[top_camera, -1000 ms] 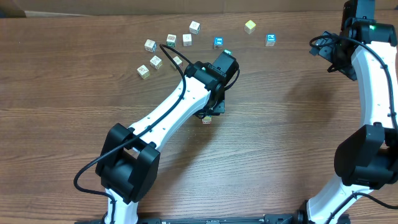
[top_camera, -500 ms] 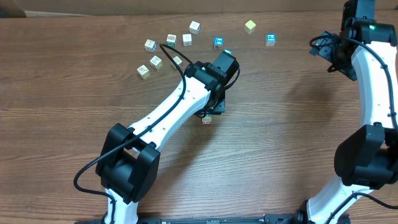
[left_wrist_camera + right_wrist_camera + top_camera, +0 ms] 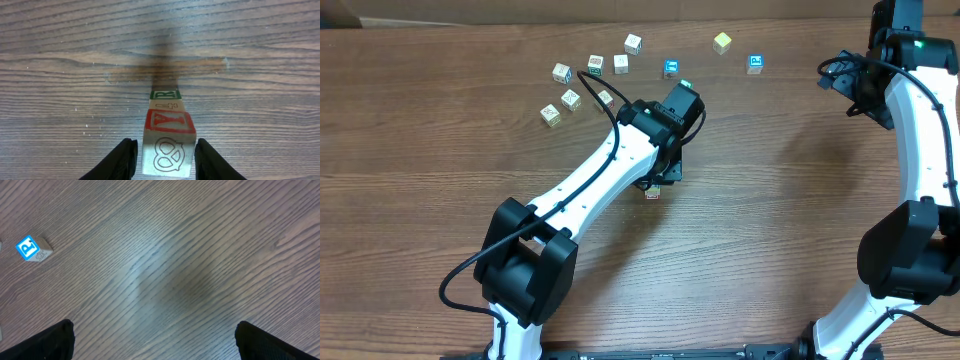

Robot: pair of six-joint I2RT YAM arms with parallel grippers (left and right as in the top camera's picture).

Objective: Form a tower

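Note:
In the left wrist view the tower (image 3: 166, 106) is a narrow stack of wooden alphabet cubes. Its nearest cube (image 3: 168, 152) shows a black pretzel drawing and a red Y. The cube farthest from the camera shows a green R (image 3: 165, 94). My left gripper (image 3: 166, 142) straddles the nearest cube, narrowly open; a thin strip of table shows at the left finger. From overhead only a sliver of the tower (image 3: 652, 193) shows under the left wrist. My right gripper (image 3: 155, 327) is wide open over bare wood at the far right.
Several loose cubes lie at the back of the table, among them a blue one (image 3: 755, 63), a yellow-green one (image 3: 722, 42) and a cluster at the back left (image 3: 570, 99). The blue cube (image 3: 31, 248) also appears in the right wrist view. The left arm (image 3: 600, 175) stretches diagonally across the middle.

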